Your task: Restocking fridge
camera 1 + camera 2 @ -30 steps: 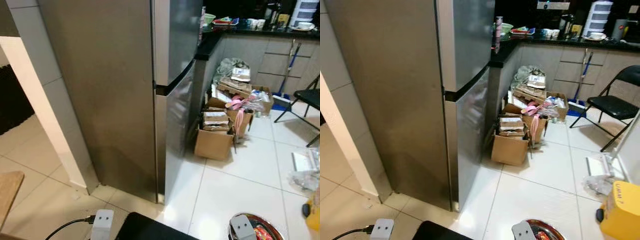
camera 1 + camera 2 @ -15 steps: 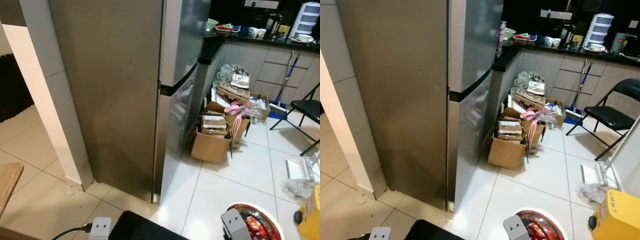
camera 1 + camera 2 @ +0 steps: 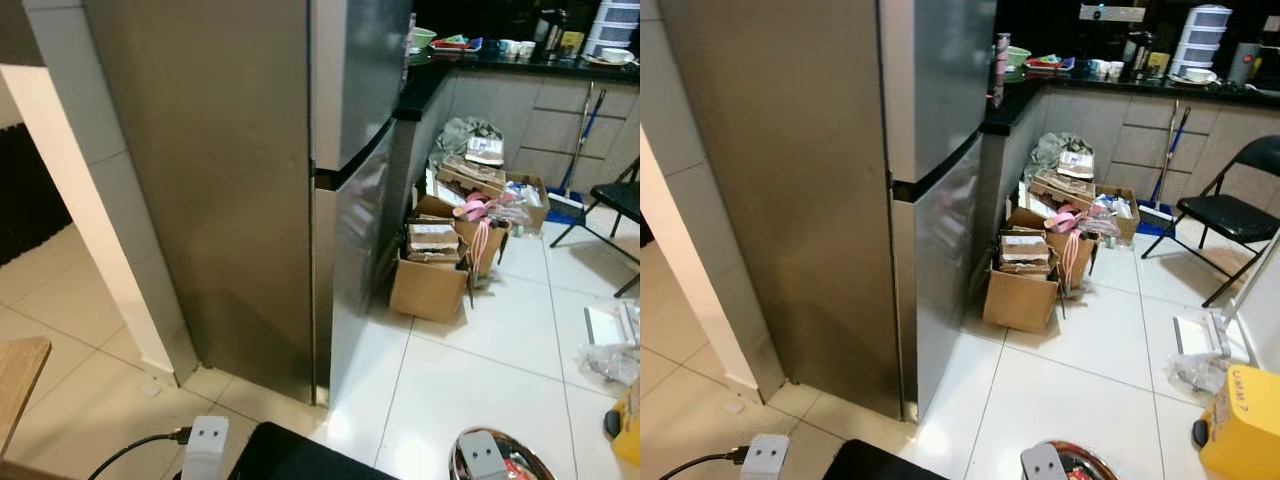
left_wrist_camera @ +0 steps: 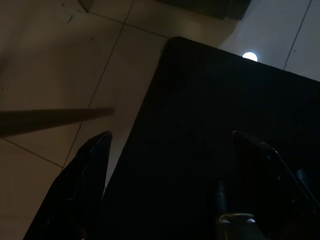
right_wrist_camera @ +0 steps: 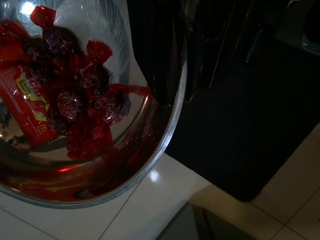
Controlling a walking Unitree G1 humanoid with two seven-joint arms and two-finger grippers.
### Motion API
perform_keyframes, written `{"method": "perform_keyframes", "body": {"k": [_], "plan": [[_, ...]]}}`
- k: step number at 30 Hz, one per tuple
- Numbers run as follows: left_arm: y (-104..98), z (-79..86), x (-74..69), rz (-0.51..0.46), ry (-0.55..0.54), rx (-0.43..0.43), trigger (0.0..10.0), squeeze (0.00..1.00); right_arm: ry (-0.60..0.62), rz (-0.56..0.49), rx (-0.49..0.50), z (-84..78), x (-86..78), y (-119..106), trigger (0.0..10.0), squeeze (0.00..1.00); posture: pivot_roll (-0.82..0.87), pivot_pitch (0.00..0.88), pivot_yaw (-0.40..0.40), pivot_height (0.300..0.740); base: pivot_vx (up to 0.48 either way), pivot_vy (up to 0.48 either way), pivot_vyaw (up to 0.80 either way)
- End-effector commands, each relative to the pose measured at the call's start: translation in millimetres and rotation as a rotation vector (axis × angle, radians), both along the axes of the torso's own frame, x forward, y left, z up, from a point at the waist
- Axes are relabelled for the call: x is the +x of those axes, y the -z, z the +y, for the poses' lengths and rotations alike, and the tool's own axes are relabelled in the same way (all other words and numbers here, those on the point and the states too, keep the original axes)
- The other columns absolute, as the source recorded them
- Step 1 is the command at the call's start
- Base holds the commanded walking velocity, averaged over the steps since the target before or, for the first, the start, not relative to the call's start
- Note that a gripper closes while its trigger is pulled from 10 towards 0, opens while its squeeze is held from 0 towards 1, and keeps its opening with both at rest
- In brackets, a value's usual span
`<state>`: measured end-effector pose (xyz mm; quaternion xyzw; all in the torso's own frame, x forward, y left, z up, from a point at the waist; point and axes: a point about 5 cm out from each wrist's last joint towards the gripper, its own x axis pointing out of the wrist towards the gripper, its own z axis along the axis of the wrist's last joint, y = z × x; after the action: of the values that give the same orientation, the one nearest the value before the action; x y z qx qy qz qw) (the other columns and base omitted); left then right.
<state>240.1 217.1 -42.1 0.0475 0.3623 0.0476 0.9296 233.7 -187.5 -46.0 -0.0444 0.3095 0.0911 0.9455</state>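
While the right gripper [image 3: 487, 458] is carrying a shiny metal bowl [image 5: 150, 165] of red candies [image 5: 80, 100], its fingers can be seen gripping the rim. The left gripper [image 4: 170, 145] is hanging open over the floor. Ahead and to the left, the fridge [image 3: 260, 180] is standing shut, with cardboard boxes [image 3: 432, 270] beside it.

The fridge [image 3: 300, 190] stands ahead of my jaws and to their left, doors shut. The counter [image 3: 1120, 85] runs behind it toward the right, with boxes [image 3: 432, 270] on the floor [image 3: 480, 370] against its base. A folding chair [image 3: 1230, 215] sits far right. A bowl [image 5: 95, 115] of wrapped sweets [image 5: 75, 105] lies under my right wrist.
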Motion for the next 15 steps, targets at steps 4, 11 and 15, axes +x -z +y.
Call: {"method": "perform_keyframes", "body": {"k": [4,11,15], "plan": [[4.1,3.1,-5.9,0.040,0.005,0.020,10.0,0.00,-0.021,0.016,-0.021,-3.7,-2.6,1.5,10.0,0.00,-0.05,0.091,0.004,0.740,0.000,0.000,0.00],[7.9,0.4,-9.8,0.059,-0.005,0.021,10.0,0.00,-0.043,0.037,-0.048,-7.4,-5.0,3.1,10.0,0.00,-0.05,0.087,0.008,0.740,0.000,0.000,0.00],[10.0,-2.5,-11.8,0.069,0.020,0.012,10.0,0.00,-0.055,0.032,-0.062,-9.2,-3.6,1.7,10.0,0.00,-0.05,0.076,-0.011,0.740,0.000,0.000,0.00]]}}
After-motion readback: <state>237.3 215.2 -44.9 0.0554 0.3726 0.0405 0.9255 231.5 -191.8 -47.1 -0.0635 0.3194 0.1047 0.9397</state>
